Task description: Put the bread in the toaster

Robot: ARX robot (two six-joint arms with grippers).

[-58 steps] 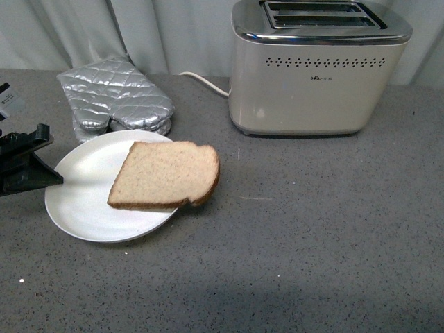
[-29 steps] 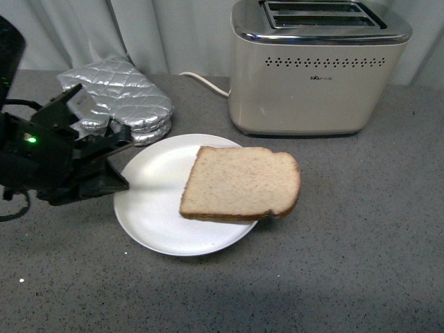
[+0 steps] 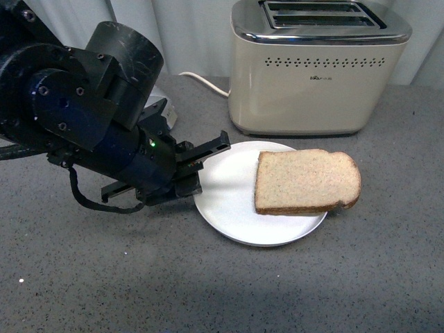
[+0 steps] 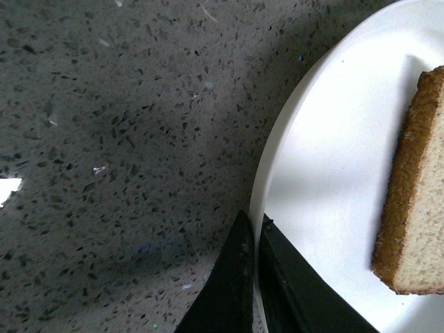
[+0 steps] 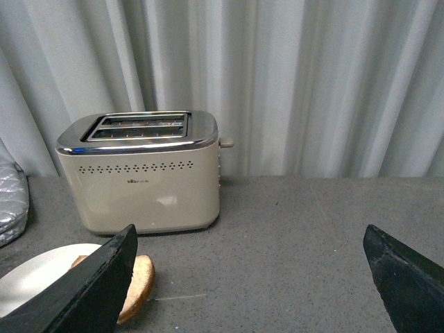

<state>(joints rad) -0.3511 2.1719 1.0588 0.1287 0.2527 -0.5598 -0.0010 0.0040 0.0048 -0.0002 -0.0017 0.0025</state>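
Observation:
The bread is a light-brown slice lying flat on the round white plate, overhanging its right edge, in front of the toaster. The cream toaster with chrome top and two empty slots stands at the back. My left gripper is shut on the plate's left rim; in the left wrist view its black fingers pinch the rim, with the bread's crust beside them. My right gripper is open and empty above the counter, facing the toaster, the bread by its finger.
The left arm's dark body covers the silver mitts in the front view; a bit of them shows in the right wrist view. A white cord runs behind. A white curtain backs the grey speckled counter.
My left gripper has slid the plate with the bread rightward, from the left of the counter to in front of the toaster. The arm has come far into view.

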